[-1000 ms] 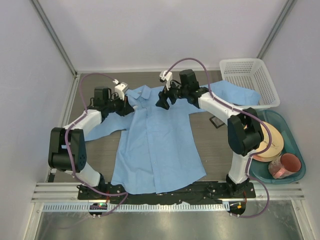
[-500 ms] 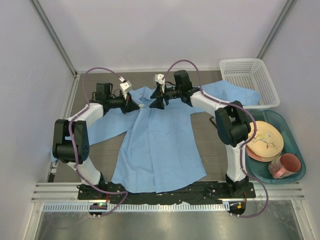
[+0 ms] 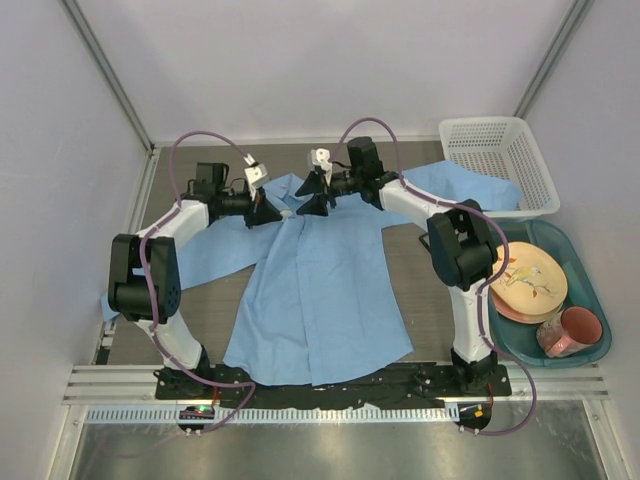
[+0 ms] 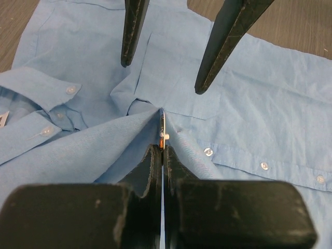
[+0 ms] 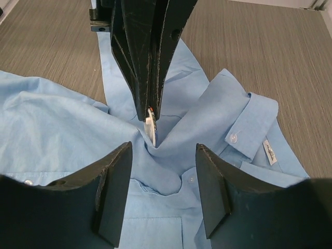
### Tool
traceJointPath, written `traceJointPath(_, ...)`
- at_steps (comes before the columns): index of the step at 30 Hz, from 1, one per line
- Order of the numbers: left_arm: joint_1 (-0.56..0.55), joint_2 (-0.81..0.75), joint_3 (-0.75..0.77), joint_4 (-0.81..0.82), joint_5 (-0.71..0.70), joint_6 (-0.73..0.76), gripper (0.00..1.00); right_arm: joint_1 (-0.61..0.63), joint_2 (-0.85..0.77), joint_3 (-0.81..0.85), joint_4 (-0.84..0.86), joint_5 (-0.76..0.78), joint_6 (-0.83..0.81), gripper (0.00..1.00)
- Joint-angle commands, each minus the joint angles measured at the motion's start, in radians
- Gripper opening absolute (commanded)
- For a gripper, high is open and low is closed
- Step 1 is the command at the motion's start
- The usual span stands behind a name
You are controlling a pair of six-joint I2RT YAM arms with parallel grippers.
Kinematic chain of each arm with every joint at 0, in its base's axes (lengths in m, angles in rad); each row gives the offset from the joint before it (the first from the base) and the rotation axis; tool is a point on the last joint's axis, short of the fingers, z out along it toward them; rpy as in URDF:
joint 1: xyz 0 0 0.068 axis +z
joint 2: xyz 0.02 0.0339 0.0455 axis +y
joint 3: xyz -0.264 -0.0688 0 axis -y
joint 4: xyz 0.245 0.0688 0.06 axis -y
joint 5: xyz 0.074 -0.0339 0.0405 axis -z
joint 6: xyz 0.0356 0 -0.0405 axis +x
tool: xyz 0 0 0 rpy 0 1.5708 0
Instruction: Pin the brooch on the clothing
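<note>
The shirt (image 3: 320, 290) lies flat and face-up on the table (image 3: 415, 290), collar (image 3: 283, 187) toward the far side. Both arms reach in over its upper chest, just below the collar.

The left gripper (image 4: 162, 148) is clenched tight on the brooch (image 4: 162, 127), which is seen edge-on as a thin disc poking out past the fingertips, with a bit of orange and white at its base. The cloth puckers up in a ridge to meet it, so brooch and shirt are touching there.

The right gripper (image 5: 163, 150) faces the left from the opposite side, fingers (image 5: 114, 192) spread and gripping nothing. They straddle the pucker. From its wrist camera the brooch (image 5: 151, 123) sits just beyond the fingertips, on the line between them and clear of both pads.
</note>
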Motion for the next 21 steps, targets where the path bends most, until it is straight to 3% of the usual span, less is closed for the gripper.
traceJointPath(1, -0.015, -0.007, 0.035, -0.007, 0.059, 0.036, 0.00, 0.010, 0.011, 0.045, -0.020, -0.054, -0.072, 0.57)
traceJointPath(21, -0.020, -0.025, 0.022, 0.001, 0.077, 0.024, 0.00, 0.035, 0.093, 0.094, -0.113, 0.001, -0.137, 0.47)
